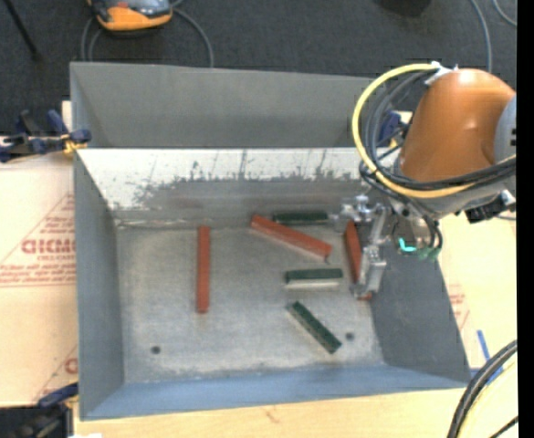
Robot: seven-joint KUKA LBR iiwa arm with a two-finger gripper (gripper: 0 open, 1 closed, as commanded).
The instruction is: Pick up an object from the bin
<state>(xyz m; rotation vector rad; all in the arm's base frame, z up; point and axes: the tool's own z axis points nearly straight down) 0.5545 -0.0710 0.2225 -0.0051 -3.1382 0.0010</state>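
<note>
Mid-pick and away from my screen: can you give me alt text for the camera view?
The tool sits low by the right wall of the grey bin, right beside a red stick. To its left lie a slanted red stick, three green sticks and, far left, a lone red stick.

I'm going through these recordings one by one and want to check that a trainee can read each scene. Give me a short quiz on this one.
1. True or false: the lone red stick on the left of the bin touches a green stick.
2. Which lies nearest the gripper? A) the red stick by the right wall; B) the lone red stick on the left; C) the slanted green stick at the front.
3. How many green sticks lie in the bin?

Key: 1 false, it lies apart from the rest. 2 A. 3 three: one at the back, one in the middle, one slanted at the front.
</note>
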